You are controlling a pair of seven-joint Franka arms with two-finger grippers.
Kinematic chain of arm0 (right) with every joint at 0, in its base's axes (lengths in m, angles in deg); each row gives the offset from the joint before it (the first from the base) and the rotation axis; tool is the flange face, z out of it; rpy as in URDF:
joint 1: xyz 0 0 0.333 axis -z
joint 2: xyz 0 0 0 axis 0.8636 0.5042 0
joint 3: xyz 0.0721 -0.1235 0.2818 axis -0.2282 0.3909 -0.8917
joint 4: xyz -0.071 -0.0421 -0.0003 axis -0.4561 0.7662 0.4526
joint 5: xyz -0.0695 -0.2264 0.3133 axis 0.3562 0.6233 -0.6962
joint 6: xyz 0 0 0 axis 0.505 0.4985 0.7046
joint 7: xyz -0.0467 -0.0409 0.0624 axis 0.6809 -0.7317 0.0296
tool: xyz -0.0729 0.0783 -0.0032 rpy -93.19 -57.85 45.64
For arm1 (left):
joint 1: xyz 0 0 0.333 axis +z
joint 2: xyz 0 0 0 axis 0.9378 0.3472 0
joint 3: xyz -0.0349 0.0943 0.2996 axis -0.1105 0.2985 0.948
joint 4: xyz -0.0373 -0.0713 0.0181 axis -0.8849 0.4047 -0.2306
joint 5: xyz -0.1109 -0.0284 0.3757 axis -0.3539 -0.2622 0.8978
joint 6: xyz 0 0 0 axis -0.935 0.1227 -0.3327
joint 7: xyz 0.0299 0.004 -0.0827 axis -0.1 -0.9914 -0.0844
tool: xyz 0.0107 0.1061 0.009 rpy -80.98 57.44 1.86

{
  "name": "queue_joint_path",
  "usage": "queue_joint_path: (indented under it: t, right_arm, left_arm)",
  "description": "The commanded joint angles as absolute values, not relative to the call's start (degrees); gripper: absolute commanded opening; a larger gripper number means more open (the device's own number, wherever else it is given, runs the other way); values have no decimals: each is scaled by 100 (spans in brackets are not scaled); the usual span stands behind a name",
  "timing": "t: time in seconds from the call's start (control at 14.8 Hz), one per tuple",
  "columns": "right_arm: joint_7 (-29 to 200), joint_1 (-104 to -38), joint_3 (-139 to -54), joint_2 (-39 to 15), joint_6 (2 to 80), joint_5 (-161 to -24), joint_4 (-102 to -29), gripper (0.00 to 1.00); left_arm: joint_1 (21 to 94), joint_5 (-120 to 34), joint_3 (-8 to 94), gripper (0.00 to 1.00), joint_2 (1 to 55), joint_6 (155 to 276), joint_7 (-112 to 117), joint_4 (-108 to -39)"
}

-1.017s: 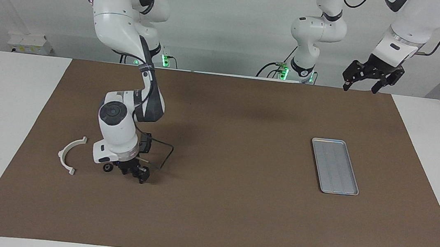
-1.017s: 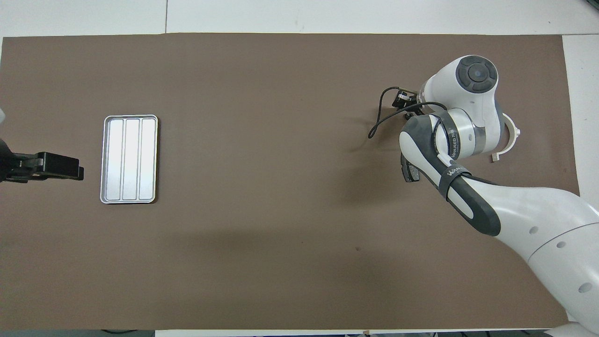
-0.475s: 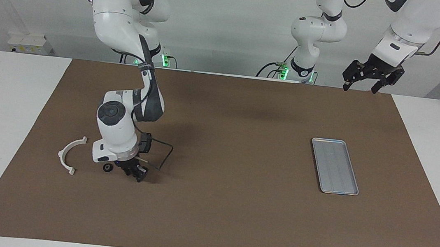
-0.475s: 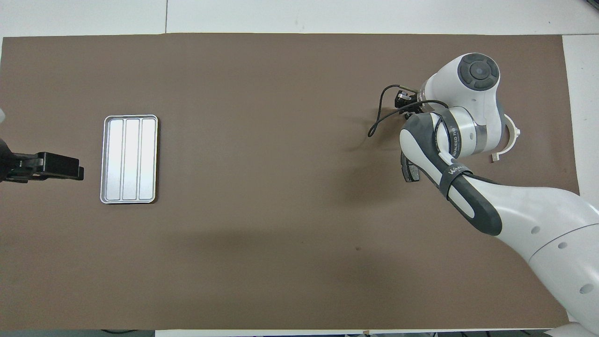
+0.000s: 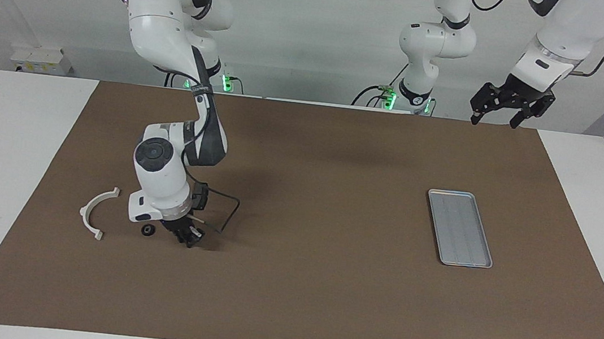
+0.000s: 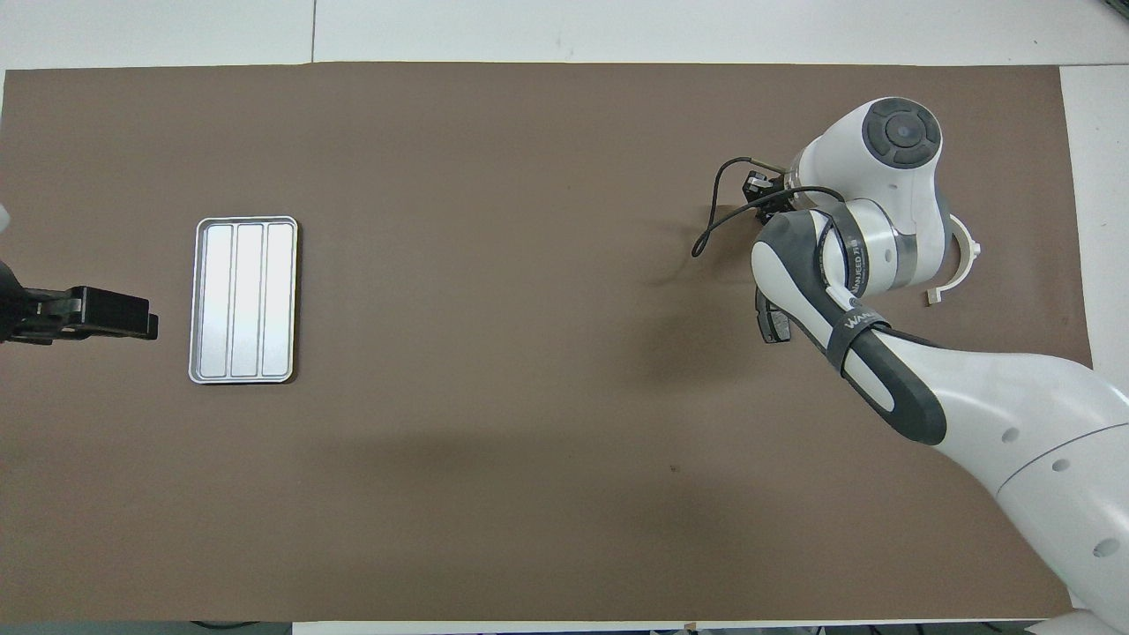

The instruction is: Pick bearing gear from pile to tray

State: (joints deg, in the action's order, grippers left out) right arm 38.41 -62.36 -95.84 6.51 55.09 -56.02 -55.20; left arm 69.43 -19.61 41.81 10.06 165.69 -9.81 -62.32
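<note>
1. Right gripper, the black two-finger tool of the right arm, is low over the brown mat in the lower left of the facing view. Its fingertips are drawn together; whether a part sits between them cannot be told.
2. Small black round piece, possibly the bearing gear, lies on the mat just beside the gripper, apart from its fingertips. Risk: the closure may have missed this piece, so a lift would come up empty.
3. White curved plastic arc lies near the frame's lower left. Risk: a sideways sweep at this height could knock the arc or roll the round piece away.
4. Dark grey brake pad shows partly under the arm in the overhead view. Risk: it may be taken for the wanted part.
5. Shallow silver-grey metal tray, bare, sits right of centre, well apart. Risk: a small part in a weak pinch may slip on the long carry.
6. Left gripper waits at upper right, fingers spread, holding nothing.
</note>
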Motion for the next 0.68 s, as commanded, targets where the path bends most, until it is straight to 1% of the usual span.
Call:
queue_joint_path:
  t: [0.0,0.14,0.2,0.27,0.34,0.47,0.61]
  right_arm:
    - [3774,-6200,-9634,728,5371,-5622,-5559,0]
    - [3844,-6200,-9642,675,4969,-5552,-5367,0]
    - [3931,-6218,-9651,640,4584,-5543,-5148,0]
    - [4115,-6340,-9651,483,3918,-5543,-4824,0]
    - [4203,-6376,-9651,377,3598,-5534,-4690,0]
    - [4345,-6472,-9651,166,3394,-5447,-4671,0]
    - [4240,-6735,-9651,-62,3288,-5490,-4671,0]
  left_arm:
    - [6916,-2048,4229,100,801,16582,-983,-6439]
    - [6916,-2048,4229,100,801,16582,-983,-6439]
    - [6916,-2048,4229,100,801,16582,-983,-6439]
    - [6916,-2048,4220,100,801,16582,-983,-6439]
    - [6916,-2048,4229,100,801,16582,-983,-6439]
    - [6916,-2048,4229,100,801,16582,-983,-6439]
    - [6916,-2048,4229,100,801,16582,-983,-6439]
